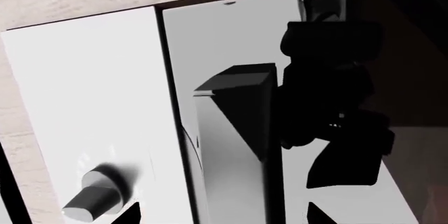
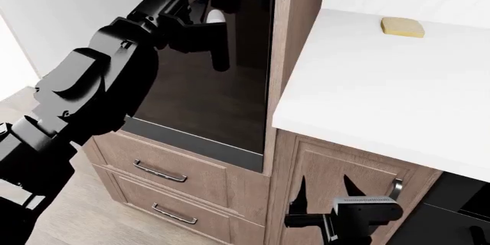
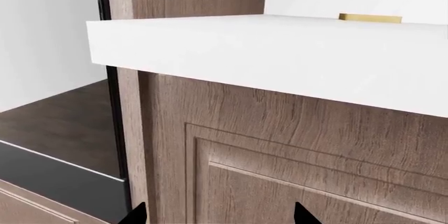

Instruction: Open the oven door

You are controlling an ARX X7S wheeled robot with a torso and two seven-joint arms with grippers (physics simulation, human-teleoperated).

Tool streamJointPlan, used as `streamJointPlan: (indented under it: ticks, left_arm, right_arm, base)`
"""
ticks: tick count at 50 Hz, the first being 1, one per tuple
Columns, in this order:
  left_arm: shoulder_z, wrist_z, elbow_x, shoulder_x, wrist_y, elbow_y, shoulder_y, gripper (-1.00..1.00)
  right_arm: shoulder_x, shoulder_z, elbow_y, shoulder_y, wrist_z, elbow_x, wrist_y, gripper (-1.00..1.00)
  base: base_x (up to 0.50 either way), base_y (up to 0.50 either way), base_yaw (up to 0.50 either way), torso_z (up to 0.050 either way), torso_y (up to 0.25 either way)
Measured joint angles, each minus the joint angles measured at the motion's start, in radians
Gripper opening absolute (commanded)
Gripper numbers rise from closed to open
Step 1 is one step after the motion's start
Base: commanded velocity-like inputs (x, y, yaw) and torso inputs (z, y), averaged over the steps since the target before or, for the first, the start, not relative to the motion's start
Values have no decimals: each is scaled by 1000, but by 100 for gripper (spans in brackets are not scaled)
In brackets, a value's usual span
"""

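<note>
- While the left gripper (image 2: 213, 38) is raised at the upper left of the head view, it is pressed against the upper part of the oven door (image 2: 206, 101) — whether anything is clasped cannot be told, nor how far it is spread.
- The oven door, a dark glossy panel, is seen closed between the wooden column (image 2: 287, 32) and the left arm; two drawers (image 2: 164, 170) are set beneath it.
- The right gripper (image 2: 325, 199) is held low at the bottom centre, its fingers spread and empty, before a wooden cabinet door (image 2: 345, 170).
- A yellow block (image 2: 403, 27) is seen on the white tabletop (image 2: 368, 90), upper right.
</note>
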Motion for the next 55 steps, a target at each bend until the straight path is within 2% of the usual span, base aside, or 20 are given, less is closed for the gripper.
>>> streamJointPlan:
  ticks: [17, 18, 55]
  left_arm:
    - [4, -12, -5, 19, 21, -52, -16, 100]
    - [4, -12, -5, 20, 22, -55, -17, -100]
    - [-7, 10, -22, 7, 20, -28, -6, -100]
  right_arm:
    - [6, -6, -2, 1, 6, 5, -1, 100]
    - [6, -6, -2, 2, 7, 6, -1, 100]
    - [17, -22, -4, 2, 18, 12, -10, 100]
  base:
    - [0, 0, 0, 0, 0]
    - [0, 0, 0, 0, 0]
    - [0, 0, 0, 0, 0]
